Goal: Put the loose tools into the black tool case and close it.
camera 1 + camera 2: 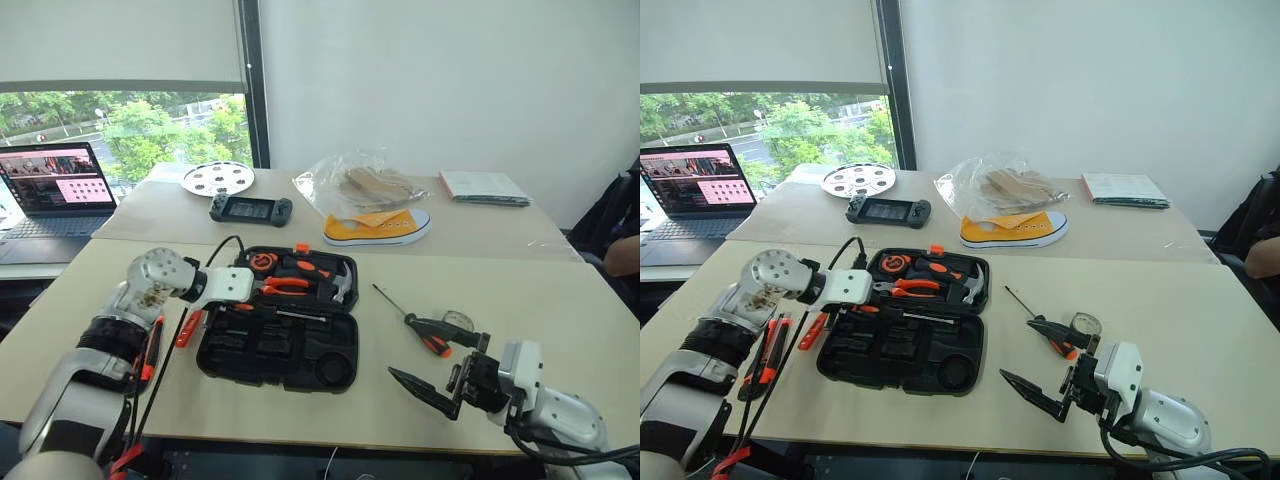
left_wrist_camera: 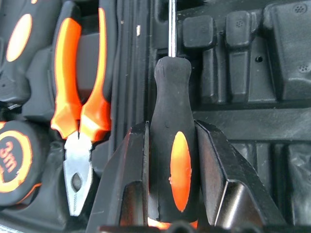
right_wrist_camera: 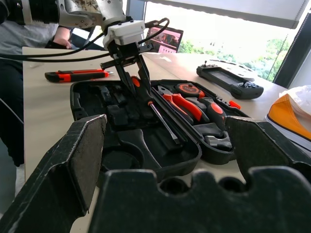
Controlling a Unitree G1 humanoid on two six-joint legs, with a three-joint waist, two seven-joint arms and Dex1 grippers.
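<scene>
Left wrist view shows left pincer [image 2: 171,194] clamping a screwdriver [image 2: 172,145] over the case [image 3: 146,160]; right pincer [image 1: 440,385] gapes empty.

Office or meeting room, used as a test space.
Pale tables [image 1: 560,300] pushed together by a window [image 1: 120,130] with roller blind [image 1: 120,40]; open laptop [image 1: 55,190], stacked papers [image 1: 485,187], plain white wall [image 1: 450,80].

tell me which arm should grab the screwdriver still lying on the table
Right. Its open gripper sits just beside that screwdriver, while the left gripper is shut on another screwdriver over the case.
</scene>
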